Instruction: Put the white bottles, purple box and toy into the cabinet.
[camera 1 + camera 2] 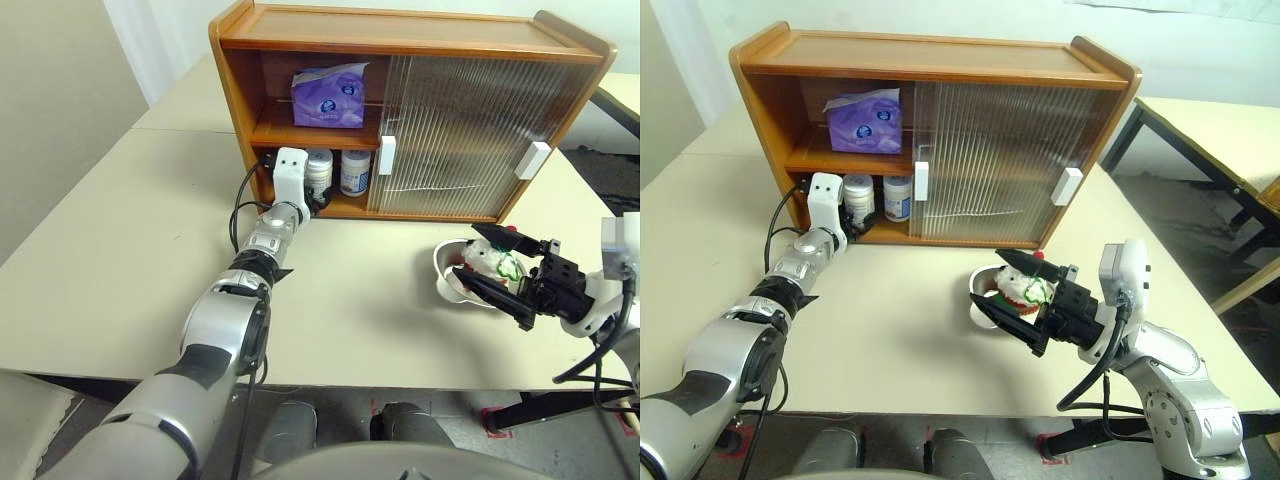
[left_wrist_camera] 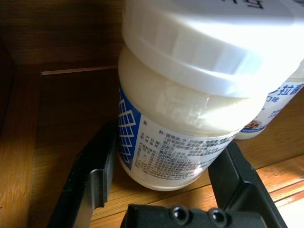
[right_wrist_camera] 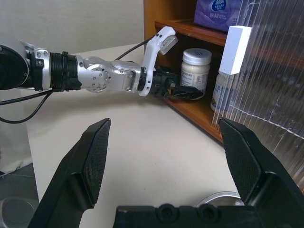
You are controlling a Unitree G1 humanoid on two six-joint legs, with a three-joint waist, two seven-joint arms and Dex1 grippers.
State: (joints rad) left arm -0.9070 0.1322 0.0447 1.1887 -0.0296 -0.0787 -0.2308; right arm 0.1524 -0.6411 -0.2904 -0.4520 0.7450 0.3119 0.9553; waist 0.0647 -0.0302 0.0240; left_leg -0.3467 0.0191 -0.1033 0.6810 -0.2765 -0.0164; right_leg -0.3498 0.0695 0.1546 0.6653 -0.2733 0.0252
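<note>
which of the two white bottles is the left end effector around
The squat white plastic bottle with the blue-and-white label, nearer the cabinet's open side; the left end effector straddles it. The other white bottle stands beside the sliding door.

Head stereo downward on cabinet [image 1: 400,120]; wrist cameras close

Silver, ribbed left arm [image 1: 215,330] with black joint bands and cable, white wrist block [image 1: 291,172]; black fingers [image 3: 92,156] with textured pads.

White bottles [image 1: 336,172] upright below purple box [image 1: 328,97] in cabinet [image 1: 240,90].
</note>
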